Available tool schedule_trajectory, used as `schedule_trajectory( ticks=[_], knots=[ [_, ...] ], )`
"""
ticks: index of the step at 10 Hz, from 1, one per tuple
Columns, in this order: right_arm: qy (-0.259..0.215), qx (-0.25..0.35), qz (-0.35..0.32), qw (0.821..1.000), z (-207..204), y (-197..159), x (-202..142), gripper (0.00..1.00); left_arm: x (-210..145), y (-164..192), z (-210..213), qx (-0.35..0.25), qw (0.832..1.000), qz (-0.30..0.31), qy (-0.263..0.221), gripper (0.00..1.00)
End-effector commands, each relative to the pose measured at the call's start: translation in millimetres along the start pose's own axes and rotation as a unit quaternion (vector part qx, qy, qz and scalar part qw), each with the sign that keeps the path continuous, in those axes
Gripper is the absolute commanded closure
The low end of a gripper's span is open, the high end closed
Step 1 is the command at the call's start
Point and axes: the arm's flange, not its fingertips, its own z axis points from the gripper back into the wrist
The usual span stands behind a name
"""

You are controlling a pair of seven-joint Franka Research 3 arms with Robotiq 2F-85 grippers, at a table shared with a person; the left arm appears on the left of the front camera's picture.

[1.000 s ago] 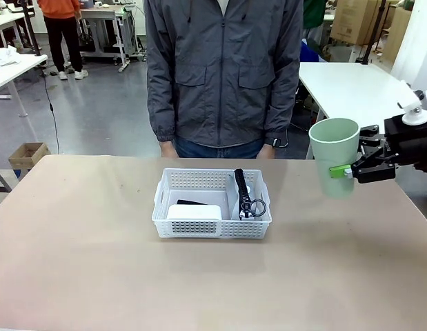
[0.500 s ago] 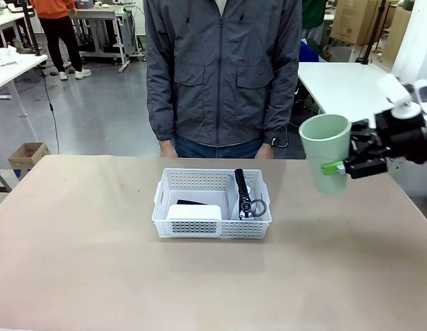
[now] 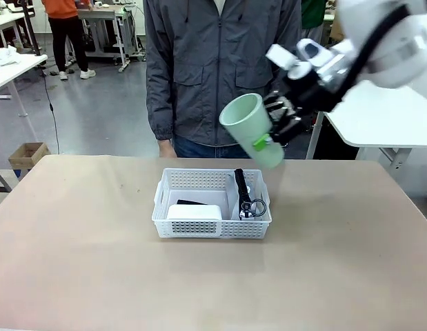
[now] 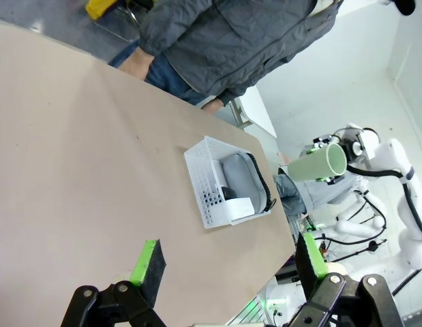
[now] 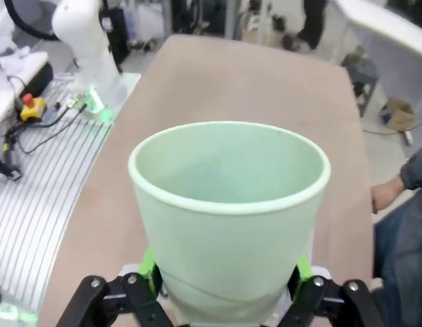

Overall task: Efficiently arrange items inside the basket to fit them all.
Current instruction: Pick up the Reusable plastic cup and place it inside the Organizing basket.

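We see the box, stapler and pouch already in the basket; our right gripper clamps the cup above it, left gripper wide open, empty; only the cup remains

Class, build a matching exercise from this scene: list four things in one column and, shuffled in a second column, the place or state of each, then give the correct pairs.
Column 1
1. pale green cup
2. small white box
3. grey pouch
4. left tool

Column 2
A. lying in the right part of the white basket
B. open, holding nothing
C. tilted in the air, gripped by the right tool
D. at the basket's near wall, left part

Pairs: 1-C, 2-D, 3-A, 4-B
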Motion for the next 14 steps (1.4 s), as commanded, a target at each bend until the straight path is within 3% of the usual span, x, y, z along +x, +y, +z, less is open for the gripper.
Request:
schedule_trajectory(
  ticks=[1, 4, 6, 10, 14],
  knots=[
    [0.053, 0.045, -0.021, 0.997, -33.6, -40.3, 19.7, 0.14, -1.1, -0.8, 3.7, -0.004, 1.000, -0.006, 0.003, 0.00],
    [0.088, 0.052, -0.069, 0.992, -107.6, -70.1, 36.2, 0.14, -1.1, -0.8, 3.7, -0.004, 1.000, -0.006, 0.003, 0.00],
    [0.162, 0.009, -0.094, 0.982, -153.8, -79.9, 36.6, 0.14, -1.1, -0.8, 3.7, -0.004, 1.000, -0.006, 0.003, 0.00],
    [0.209, 0.014, -0.122, 0.970, -184.3, -104.4, 23.0, 0.14, -1.1, -0.8, 3.7, -0.004, 1.000, -0.006, 0.003, 0.00],
    [0.250, 0.021, -0.117, 0.961, -203.0, -106.3, 16.6, 0.14, -1.1, -0.8, 3.7, -0.004, 1.000, -0.006, 0.003, 0.00]
  ],
)
